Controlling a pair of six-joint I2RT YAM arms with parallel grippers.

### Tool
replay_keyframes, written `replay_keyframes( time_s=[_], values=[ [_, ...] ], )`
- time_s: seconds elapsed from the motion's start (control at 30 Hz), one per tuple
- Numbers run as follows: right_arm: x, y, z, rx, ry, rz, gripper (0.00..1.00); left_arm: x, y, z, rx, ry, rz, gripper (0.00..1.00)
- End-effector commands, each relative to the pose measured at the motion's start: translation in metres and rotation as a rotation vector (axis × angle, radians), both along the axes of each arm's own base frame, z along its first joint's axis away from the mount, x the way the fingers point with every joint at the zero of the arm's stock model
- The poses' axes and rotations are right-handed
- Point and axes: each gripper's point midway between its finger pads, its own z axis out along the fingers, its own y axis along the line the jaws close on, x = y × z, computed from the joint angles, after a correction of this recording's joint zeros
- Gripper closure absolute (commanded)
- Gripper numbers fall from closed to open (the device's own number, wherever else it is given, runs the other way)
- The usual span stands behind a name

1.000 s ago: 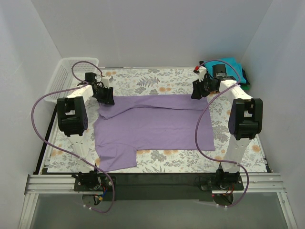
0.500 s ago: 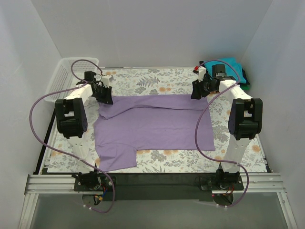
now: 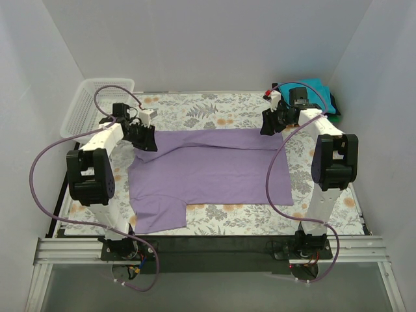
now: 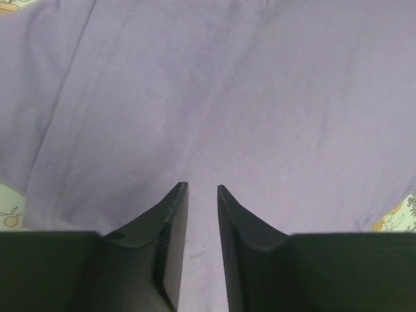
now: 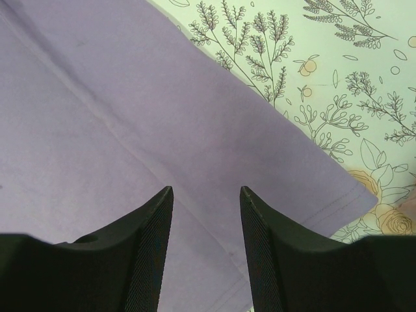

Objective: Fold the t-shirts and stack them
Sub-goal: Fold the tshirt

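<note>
The large lavender-purple t-shirt (image 3: 214,169) lies spread flat on the floral table cloth (image 3: 208,110), with one sleeve near the front left. My left gripper (image 3: 146,140) is low over the shirt's far left corner. In the left wrist view the shirt (image 4: 260,97) fills the frame, and that gripper (image 4: 202,187) has its jaws a narrow gap apart with flat cloth showing between them. My right gripper (image 3: 268,125) is over the shirt's far right corner. In the right wrist view it (image 5: 206,190) is about half open above the hem (image 5: 97,117). A folded teal t-shirt (image 3: 318,88) lies at the back right.
A white mesh basket (image 3: 88,104) stands at the back left, beside the left arm. White walls close in the table on three sides. Purple cables loop from both arms. Bare floral cloth (image 5: 325,78) shows beyond the shirt's far edge.
The left arm's elbow has swung out to the left and its gripper has shifted slightly along the shirt's far left corner. The right arm has not moved.
</note>
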Motion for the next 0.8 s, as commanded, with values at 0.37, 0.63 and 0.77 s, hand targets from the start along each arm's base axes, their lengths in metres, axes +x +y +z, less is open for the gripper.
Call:
replay_keyframes(
  time_s=[0.37,0.63,0.77],
  values=[
    [-0.005,-0.002,0.012,-0.002,-0.016,0.005,0.46,0.089,0.015,-0.006,0.082,-0.082,0.04,0.6],
    [-0.01,-0.005,0.004,-0.023,-0.002,0.012,0.46,0.093,0.016,-0.03,0.087,-0.032,0.039,0.59],
    [-0.008,-0.005,0.004,-0.027,-0.006,0.01,0.46,0.079,0.012,-0.036,0.068,0.004,0.026,0.6]
  ],
)
